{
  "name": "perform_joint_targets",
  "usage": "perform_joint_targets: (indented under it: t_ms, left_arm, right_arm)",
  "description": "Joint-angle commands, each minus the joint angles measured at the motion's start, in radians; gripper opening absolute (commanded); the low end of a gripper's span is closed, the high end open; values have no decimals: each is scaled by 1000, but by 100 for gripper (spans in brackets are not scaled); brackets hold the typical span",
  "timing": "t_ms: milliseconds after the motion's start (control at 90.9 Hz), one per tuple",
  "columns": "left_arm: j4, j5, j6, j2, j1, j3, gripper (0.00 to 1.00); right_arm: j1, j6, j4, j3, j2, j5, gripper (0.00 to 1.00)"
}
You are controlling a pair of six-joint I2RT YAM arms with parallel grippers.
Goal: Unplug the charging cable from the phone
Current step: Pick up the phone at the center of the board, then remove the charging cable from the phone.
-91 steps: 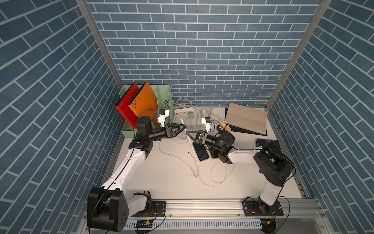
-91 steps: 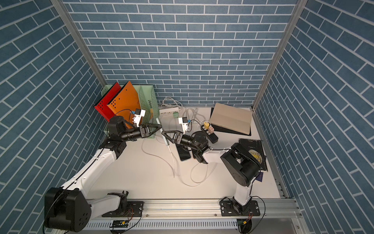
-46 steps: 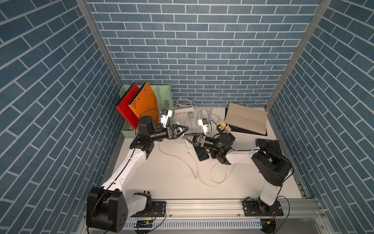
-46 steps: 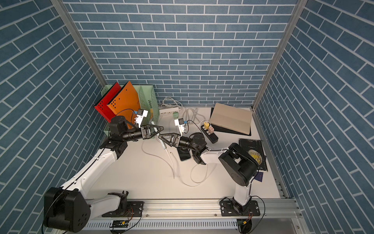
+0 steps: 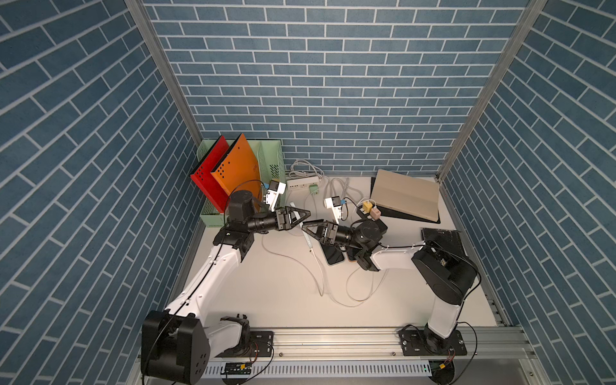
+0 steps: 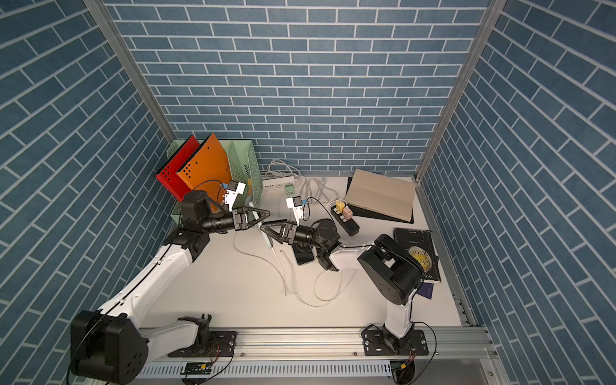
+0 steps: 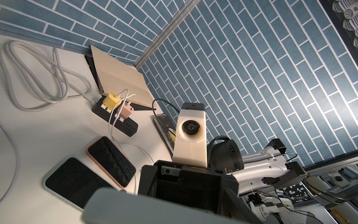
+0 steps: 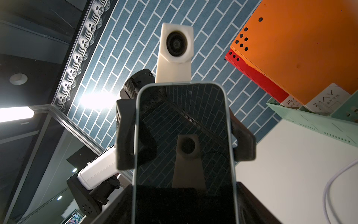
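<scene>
A phone (image 8: pixel 184 126) with a dark screen and a pale blue rim is held off the table between my two arms. My right gripper (image 8: pixel 184 205) is shut on its near half across its width. My left gripper (image 5: pixel 305 213) faces it tip to tip, its fingers (image 8: pixel 126 139) closed against the two long sides of the phone's far half. In both top views the phone shows edge-on as a pale strip between the gripper tips. A white charging cable (image 5: pixel 318 280) trails over the table below them. The phone's near end sticks out past my right jaws, with the white cable running from it.
On the table lie a pink-cased phone (image 7: pixel 111 161) and a grey-cased phone (image 7: pixel 77 180). A black power strip (image 7: pixel 127 128) carries a yellow and a pink charger. A green file organizer (image 5: pixel 273 166) stands at the back left. A beige book (image 5: pixel 405 193) lies at the back right.
My left gripper has gone from wide open to shut on the phone's far half. My right gripper, still holding the phone, has shifted left towards it.
</scene>
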Motion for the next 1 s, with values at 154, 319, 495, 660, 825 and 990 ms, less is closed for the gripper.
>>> perform_joint_targets:
  t_ms: [154,319,495,660,825,990]
  left_arm:
    - [-3,-78,69,-20,0,44,0]
    - [-1,-98,71,-15,0,59,0]
    - [-1,-110,67,-8,0,72,0]
    - [1,-110,65,-2,0,86,0]
    - [4,-110,66,11,0,92,0]
    - [5,-113,63,11,0,94,0]
  right_arm:
    - [-7,-122,25,-66,-76,-124,100]
    - [-9,-255,-107,-121,-132,-175,100]
    - [-8,-463,-364,-162,-217,-152,100]
    - [-8,-650,-609,-160,-278,-95,100]
    - [-7,-659,-631,-158,-281,-91,94]
    - [-5,-658,-631,-158,-266,-106,62]
